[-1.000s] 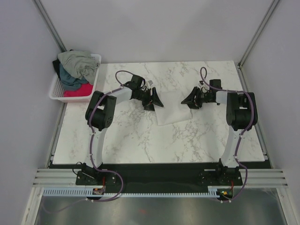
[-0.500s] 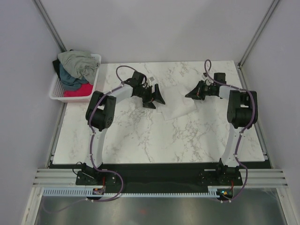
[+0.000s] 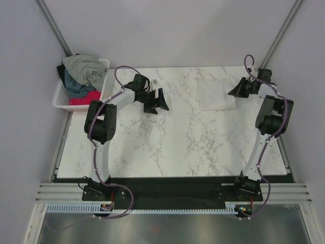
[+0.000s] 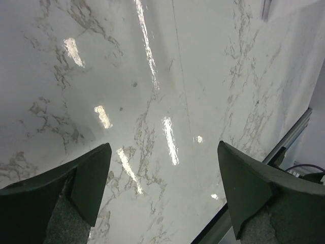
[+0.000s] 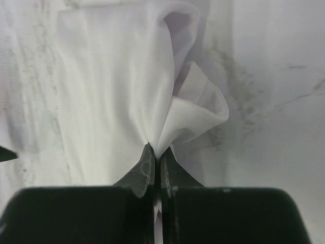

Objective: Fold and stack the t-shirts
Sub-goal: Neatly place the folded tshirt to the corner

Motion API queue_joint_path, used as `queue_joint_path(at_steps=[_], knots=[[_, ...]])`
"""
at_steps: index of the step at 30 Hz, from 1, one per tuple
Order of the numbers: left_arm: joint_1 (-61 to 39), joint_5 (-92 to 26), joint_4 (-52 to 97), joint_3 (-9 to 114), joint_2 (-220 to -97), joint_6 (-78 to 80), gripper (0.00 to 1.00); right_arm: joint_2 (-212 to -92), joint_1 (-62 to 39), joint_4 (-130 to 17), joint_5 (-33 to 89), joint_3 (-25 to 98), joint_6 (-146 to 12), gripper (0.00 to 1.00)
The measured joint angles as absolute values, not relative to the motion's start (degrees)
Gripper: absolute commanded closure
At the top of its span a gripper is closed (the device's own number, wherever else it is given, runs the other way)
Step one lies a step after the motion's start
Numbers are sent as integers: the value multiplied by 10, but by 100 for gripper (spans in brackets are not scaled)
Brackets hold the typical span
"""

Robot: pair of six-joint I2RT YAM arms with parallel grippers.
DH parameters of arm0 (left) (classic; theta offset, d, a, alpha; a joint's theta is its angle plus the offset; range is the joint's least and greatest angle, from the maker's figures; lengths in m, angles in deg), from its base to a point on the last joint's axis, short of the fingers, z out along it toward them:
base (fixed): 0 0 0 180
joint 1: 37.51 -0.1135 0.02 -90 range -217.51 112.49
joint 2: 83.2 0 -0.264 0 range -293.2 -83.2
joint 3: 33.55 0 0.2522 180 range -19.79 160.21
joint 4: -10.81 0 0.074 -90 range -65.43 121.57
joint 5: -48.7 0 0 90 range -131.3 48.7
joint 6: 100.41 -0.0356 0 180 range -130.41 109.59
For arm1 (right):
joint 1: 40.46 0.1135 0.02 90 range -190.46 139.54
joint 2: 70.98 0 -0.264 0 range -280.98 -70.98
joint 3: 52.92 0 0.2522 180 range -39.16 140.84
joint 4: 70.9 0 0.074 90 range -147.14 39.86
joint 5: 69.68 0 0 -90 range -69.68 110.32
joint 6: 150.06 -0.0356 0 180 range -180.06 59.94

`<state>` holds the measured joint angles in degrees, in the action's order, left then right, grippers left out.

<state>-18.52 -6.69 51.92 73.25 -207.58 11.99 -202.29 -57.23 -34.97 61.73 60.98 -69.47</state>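
The folded white t-shirt (image 3: 216, 95) lies at the table's back right. My right gripper (image 3: 236, 92) is shut on its right edge; in the right wrist view the cloth (image 5: 132, 96) bunches up from the pinched jaws of the gripper (image 5: 157, 152). My left gripper (image 3: 158, 104) is open and empty over bare marble at the back left; its fingers (image 4: 89, 178) stand wide apart. The grey-green t-shirt (image 3: 85, 67), dark teal t-shirt (image 3: 76, 86) and red-pink t-shirt (image 3: 84, 98) lie heaped in the basket.
The white lattice basket (image 3: 60, 99) stands on the table's back left corner. Grey walls and metal frame posts close in the sides and back. A black rail runs along the near edge by the arm bases.
My right gripper has dragged the white t-shirt from the table's middle toward the back right corner. My left gripper has opened wider and drawn back left.
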Motion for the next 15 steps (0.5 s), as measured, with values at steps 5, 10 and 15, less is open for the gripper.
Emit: queue_joint_path(at_steps=[5,10,15], knots=[[-181,-69,523,716,-2053,112,7,-2067,-583,-316,538,697,-629,100],[-180,-74,523,699,-2032,103,7,-2094,-585,-304,461,775,-570,100],[-180,-83,524,683,-2016,96,7,-2119,-586,-301,391,832,-518,100]])
